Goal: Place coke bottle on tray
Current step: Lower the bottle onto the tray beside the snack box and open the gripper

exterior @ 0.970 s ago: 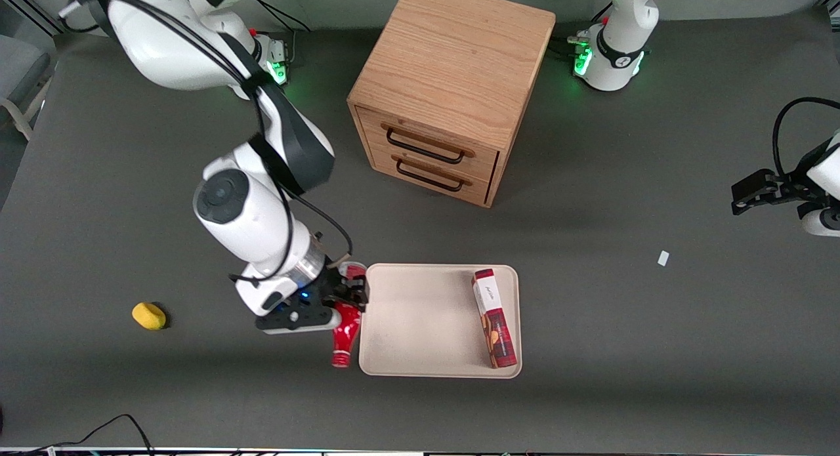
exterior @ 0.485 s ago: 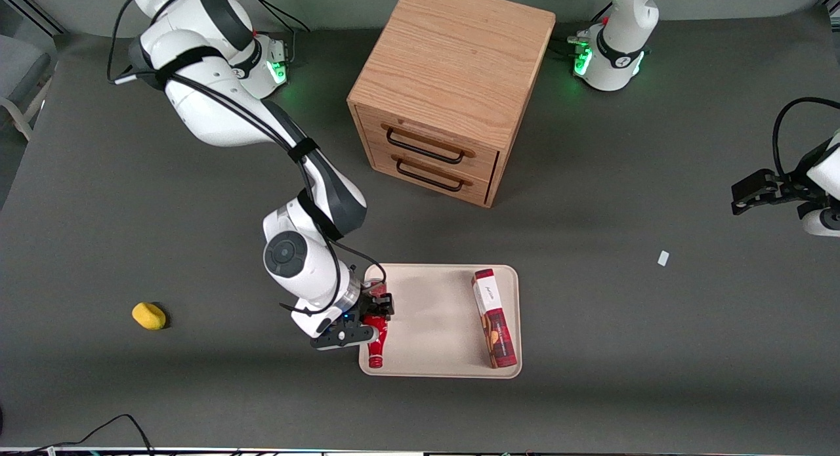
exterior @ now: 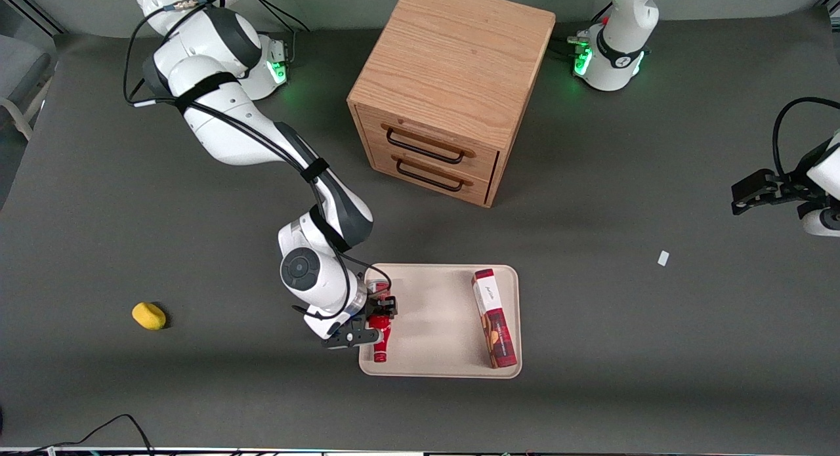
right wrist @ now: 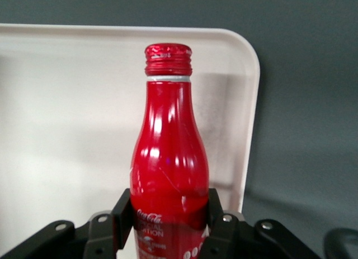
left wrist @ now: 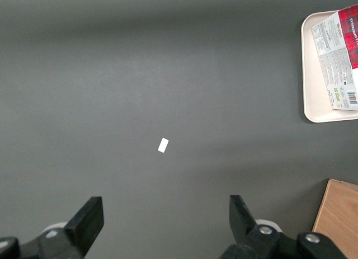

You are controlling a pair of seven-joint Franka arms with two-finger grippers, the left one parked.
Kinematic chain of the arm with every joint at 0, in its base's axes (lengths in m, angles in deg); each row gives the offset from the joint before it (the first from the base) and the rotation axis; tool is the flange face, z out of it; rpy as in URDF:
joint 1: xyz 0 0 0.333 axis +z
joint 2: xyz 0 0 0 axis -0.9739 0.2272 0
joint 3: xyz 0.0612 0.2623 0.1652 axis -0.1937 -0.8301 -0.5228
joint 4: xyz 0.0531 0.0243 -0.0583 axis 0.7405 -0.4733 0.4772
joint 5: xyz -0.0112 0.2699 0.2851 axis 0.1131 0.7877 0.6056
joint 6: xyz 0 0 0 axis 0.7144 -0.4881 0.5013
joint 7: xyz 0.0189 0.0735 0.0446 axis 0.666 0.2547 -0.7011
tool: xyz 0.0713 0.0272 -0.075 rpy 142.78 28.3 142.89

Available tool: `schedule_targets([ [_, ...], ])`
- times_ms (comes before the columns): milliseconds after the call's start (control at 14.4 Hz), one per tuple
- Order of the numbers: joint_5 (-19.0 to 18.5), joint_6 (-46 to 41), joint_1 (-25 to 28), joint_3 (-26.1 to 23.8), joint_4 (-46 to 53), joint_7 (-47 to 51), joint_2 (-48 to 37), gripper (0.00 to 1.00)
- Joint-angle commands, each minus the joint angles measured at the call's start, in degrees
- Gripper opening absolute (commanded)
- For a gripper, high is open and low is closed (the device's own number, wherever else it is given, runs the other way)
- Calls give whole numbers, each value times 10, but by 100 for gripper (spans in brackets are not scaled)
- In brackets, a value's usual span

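Dark grey matte surface (exterior: 656,351), evenly lit, carries every item. Wooden cabinet (exterior: 453,88) with two drawers and black handles stands farthest from the front camera, about midway between the two arm bases.

Tray (exterior: 433,311): cream-beige, rounded corners, low rim, lying flat on the surface nearer the front camera than the cabinet. Cookie box (exterior: 494,318), red and white, lies lengthwise on the tray along the edge toward the parked arm's end.

Gripper (exterior: 377,319) sits over the tray's edge toward the working arm's end, wrist low above the surface. Jaws are closed on the coke bottle (exterior: 379,334), pads pressed against both sides of its lower body; the wrist view confirms this, with the gripper (right wrist: 168,220) clamped around the coke bottle (right wrist: 169,158) at the white lettering. Bottle is held lying roughly level, neck and red cap pointing toward the front camera, with the body over the tray (right wrist: 67,102) just inside the rim. Whether the bottle touches the tray floor cannot be told.

Yellow object (exterior: 149,315), small and rounded, rests on the surface well apart from the tray, toward the working arm's end. Small white scrap (exterior: 663,258) lies on bare surface toward the parked arm's end; it also shows in the left wrist view (left wrist: 163,145), with a corner of the tray (left wrist: 313,97) and the cookie box (left wrist: 338,63).
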Motion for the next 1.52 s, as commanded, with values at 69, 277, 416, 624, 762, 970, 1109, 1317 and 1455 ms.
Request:
schedule_targets([
  [69,10,11,5,4,25,5,11,66],
  [277,4,61,-2,5,-4,2,10,100],
  [416,2,70,-5,6,-14,0,4,100],
  [624,-1,66,-19,8,-64,-3,-41,100],
  [762,-1,54,-21,8,-94,-4,-74,100],
  [970,-2,4,-28,8,-108,-6,-118,100],
  [1109,-1,-45,-35,8,-110,-5,-154,100],
  [1317,-1,-132,-84,7,-136,-16,-234,100],
  [1455,0,-167,-120,8,-181,-51,-298,100],
])
